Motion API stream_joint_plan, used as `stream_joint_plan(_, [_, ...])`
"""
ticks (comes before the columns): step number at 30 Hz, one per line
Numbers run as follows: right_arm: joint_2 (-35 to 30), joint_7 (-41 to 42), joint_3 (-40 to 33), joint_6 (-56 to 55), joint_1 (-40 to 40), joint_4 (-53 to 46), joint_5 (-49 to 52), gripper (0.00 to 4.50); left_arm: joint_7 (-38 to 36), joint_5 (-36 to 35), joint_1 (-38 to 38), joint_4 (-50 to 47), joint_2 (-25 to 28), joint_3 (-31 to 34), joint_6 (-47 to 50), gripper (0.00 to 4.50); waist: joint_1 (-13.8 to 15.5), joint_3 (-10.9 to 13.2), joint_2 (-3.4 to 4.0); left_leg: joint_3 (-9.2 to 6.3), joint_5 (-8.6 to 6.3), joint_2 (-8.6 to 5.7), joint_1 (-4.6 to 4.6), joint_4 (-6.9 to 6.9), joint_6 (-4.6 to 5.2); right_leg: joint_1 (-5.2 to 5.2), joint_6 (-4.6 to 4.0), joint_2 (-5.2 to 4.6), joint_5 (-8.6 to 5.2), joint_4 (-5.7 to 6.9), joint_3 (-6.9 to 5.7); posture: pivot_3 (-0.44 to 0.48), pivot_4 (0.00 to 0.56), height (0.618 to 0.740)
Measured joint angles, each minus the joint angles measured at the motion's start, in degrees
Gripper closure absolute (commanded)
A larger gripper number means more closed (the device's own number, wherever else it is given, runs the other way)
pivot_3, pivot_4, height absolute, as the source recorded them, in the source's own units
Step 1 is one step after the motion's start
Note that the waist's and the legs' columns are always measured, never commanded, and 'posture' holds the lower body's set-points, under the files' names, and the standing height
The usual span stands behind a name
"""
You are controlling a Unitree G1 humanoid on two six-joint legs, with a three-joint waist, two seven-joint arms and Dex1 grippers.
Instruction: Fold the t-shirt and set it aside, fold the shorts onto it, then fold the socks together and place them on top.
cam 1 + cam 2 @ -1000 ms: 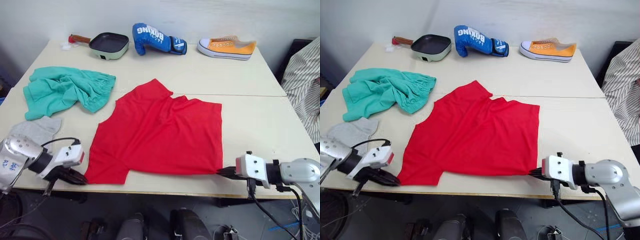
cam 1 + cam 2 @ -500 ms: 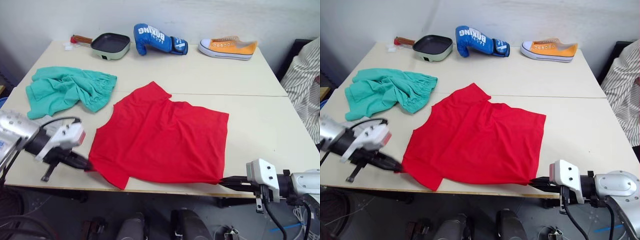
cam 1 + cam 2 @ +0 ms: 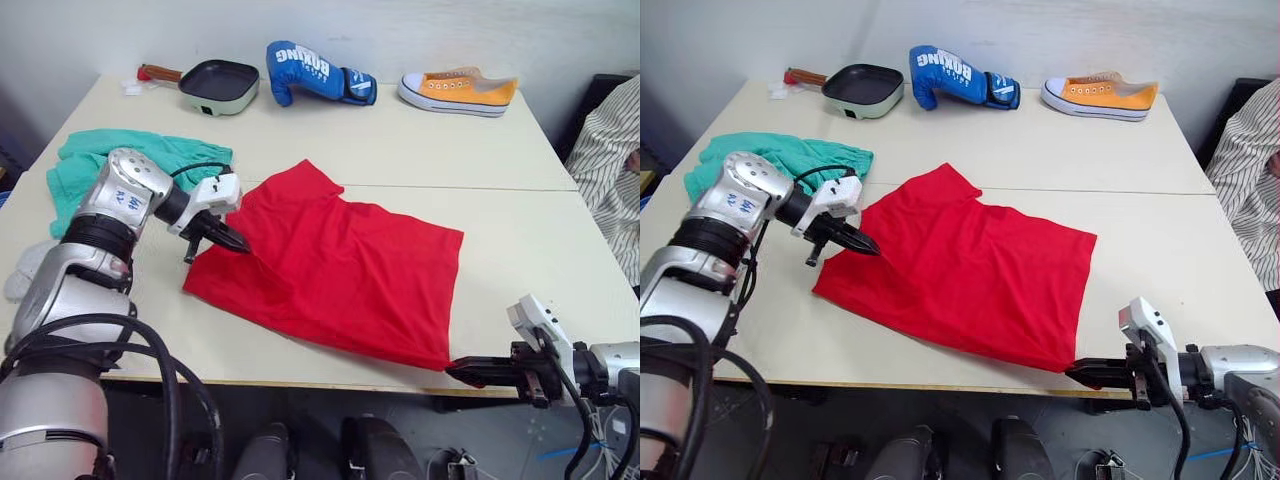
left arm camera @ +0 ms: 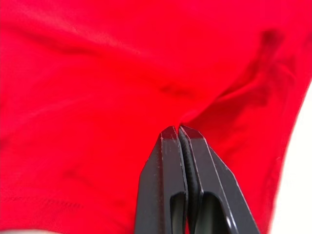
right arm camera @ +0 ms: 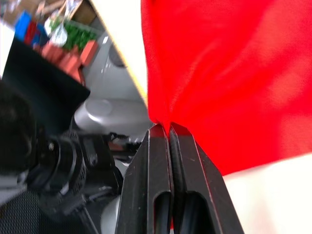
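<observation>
The red t-shirt (image 3: 345, 272) lies spread in the middle of the table, its left side bunched and folded inward. My left gripper (image 3: 238, 246) is shut on the t-shirt's left edge, and the left wrist view shows the closed fingertips (image 4: 168, 134) pinching red cloth. My right gripper (image 3: 456, 369) is shut on the near right corner at the table's front edge, with fabric (image 5: 219, 73) caught between its tips. The teal-green shorts (image 3: 88, 158) lie crumpled at the left, partly behind my left arm. A bit of the grey socks (image 3: 22, 272) peeks out at the far left.
Along the far edge sit a green frying pan (image 3: 215, 88), a blue boxing glove (image 3: 315, 72) and an orange sneaker (image 3: 458, 90). A person's striped sleeve (image 3: 610, 150) hangs at the right. The table's front edge (image 3: 300, 385) runs just below the shirt.
My left gripper has carried the shirt's near left corner away from the front edge and inward, folding that side over. The right gripper has drifted slightly right along the front edge, still holding its corner.
</observation>
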Motion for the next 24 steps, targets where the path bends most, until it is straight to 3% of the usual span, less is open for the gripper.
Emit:
stream_joint_plan(7, [0.0,-1.3,3.3,2.2,-1.8,1.3,-1.7,4.5,1.9,4.5,-0.2,6.1,-1.7,6.1,-5.0,4.48,0.3,0.0,-0.07,-0.04,0.01,-0.01,0.0,0.08,-0.02,0.02,0.01,-0.03,0.0,-0.01,0.01,0.0,0.15,0.74])
stream_joint_plan(21, [-2.7,1.7,12.5,-1.4,-11.9,9.6,-12.0,4.5,9.4,9.9,-0.2,7.9,-4.6,13.5,-7.2,4.48,0.3,0.0,-0.07,-0.01,0.02,-0.01,-0.01,0.11,-0.04,-0.01,0.02,-0.02,0.01,0.1,-0.01,0.0,0.15,0.74])
stream_joint_plan(24, [-2.5,1.0,13.2,-1.5,-14.2,10.7,-13.4,3.91,11.1,10.6,-0.2,8.3,-5.1,14.5,-7.4,4.5,0.3,0.0,-0.07,-0.01,0.02,0.0,-0.01,0.11,-0.05,-0.02,0.02,-0.02,0.01,0.13,-0.02,0.0,0.15,0.74])
